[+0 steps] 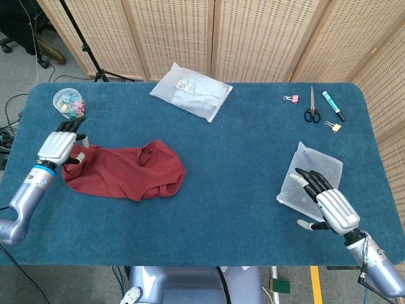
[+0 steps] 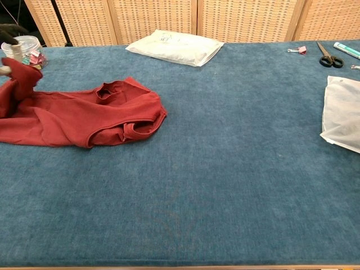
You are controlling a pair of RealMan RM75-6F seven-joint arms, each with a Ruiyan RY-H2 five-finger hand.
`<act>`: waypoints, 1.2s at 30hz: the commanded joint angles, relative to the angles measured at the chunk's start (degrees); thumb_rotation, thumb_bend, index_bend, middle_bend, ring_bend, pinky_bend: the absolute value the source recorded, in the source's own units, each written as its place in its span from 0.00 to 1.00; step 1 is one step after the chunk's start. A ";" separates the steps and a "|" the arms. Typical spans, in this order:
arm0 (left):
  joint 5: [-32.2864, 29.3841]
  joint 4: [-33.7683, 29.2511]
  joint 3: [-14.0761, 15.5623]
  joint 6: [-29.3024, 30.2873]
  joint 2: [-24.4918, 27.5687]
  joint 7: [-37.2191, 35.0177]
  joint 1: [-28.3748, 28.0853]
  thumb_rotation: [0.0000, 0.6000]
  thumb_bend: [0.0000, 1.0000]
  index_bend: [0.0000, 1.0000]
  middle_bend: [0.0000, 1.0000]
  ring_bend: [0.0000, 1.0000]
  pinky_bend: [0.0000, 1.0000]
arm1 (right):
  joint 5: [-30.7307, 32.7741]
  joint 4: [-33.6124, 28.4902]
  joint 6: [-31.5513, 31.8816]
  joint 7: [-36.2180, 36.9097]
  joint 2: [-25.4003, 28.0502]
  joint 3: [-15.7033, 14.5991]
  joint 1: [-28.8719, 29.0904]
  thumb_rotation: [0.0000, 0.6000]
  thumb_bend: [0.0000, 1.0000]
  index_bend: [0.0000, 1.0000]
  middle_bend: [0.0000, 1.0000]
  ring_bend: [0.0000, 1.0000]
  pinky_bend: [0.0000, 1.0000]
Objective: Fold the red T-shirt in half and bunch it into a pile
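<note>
The red T-shirt [image 1: 126, 170] lies crumpled on the left part of the blue table, its collar toward the middle; the chest view shows the red T-shirt [image 2: 84, 115] too. My left hand [image 1: 59, 145] grips the shirt's left end and holds it lifted off the table. In the chest view only the fingertips of the left hand [image 2: 8, 38] show at the left edge, with a raised bunch of red cloth under them. My right hand [image 1: 329, 202] hovers at the right front with fingers spread and nothing in it, partly over a white bag.
A white plastic bag [image 1: 316, 171] lies under the right hand. A padded white parcel [image 1: 191, 90] sits at the back. A clear tub of clips [image 1: 68, 102] stands just behind the left hand. Scissors [image 1: 311, 107], a marker [image 1: 333, 105] and binder clips lie back right.
</note>
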 commanded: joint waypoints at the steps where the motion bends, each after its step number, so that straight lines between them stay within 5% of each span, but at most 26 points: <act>1: -1.74 -7.89 -1.61 2.23 2.14 6.50 -0.66 1.00 0.55 0.74 0.00 0.00 0.00 | -0.06 0.00 0.09 0.21 0.08 -0.01 -0.01 1.00 0.00 0.00 0.00 0.00 0.00; 17: -17.17 -9.11 -6.10 -0.16 -8.50 27.30 -9.08 1.00 0.55 0.74 0.00 0.00 0.00 | -0.89 0.02 0.94 1.63 0.67 -0.18 -0.12 1.00 0.00 0.00 0.00 0.00 0.00; 36: -23.84 -2.70 -7.39 0.02 -18.91 35.36 -16.06 1.00 0.53 0.74 0.00 0.00 0.00 | -0.44 0.67 1.24 3.81 1.15 0.02 -0.17 1.00 0.00 0.00 0.00 0.00 0.00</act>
